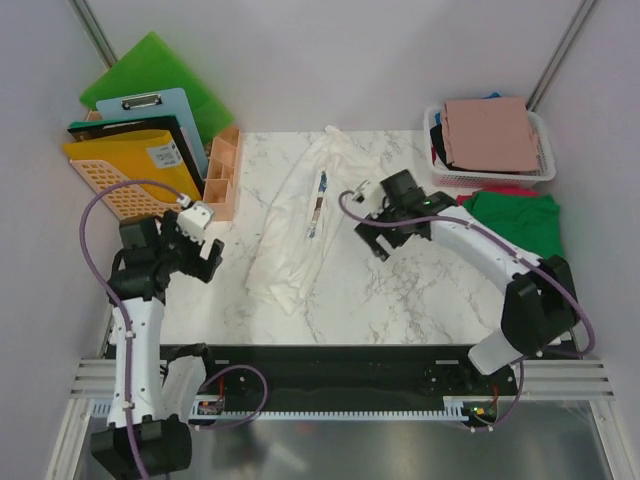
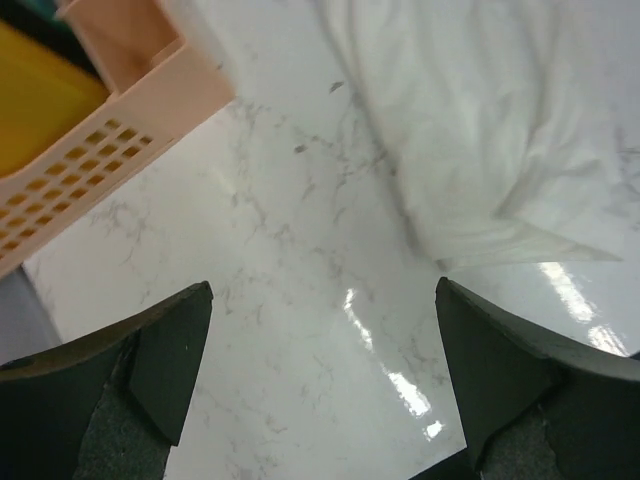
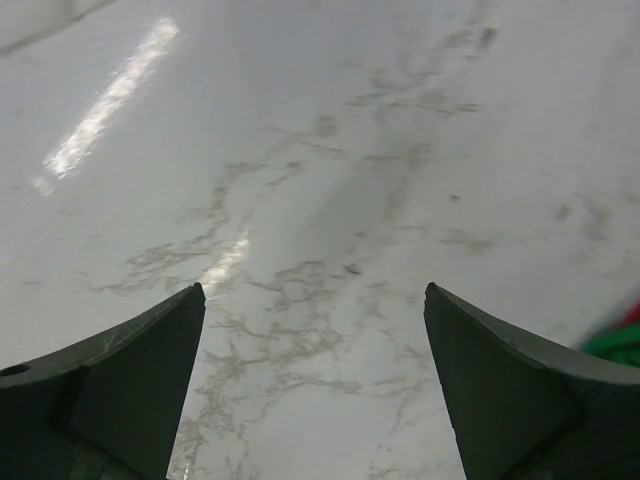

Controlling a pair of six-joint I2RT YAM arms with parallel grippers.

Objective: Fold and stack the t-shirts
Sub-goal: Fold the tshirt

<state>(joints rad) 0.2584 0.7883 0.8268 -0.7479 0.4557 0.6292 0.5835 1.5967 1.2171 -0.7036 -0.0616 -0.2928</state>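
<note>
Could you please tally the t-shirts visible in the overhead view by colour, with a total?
Cream-white t-shirt: 1
Dusty-pink t-shirt: 1
Green t-shirt: 1
Red cloth, a sliver: 1
Black cloth, a glimpse: 1
Blue cloth, a glimpse: 1
Total: 6

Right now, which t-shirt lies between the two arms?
The cream-white t-shirt, mid-table; the green t-shirt sits at the right edge, the pink t-shirt atop the basket.

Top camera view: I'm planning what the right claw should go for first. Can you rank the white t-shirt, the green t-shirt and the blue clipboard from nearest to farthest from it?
Measured from the right claw:
1. white t-shirt, just to its left, mid-table.
2. green t-shirt, at the table's right edge.
3. blue clipboard, in the far-left back corner.
</note>
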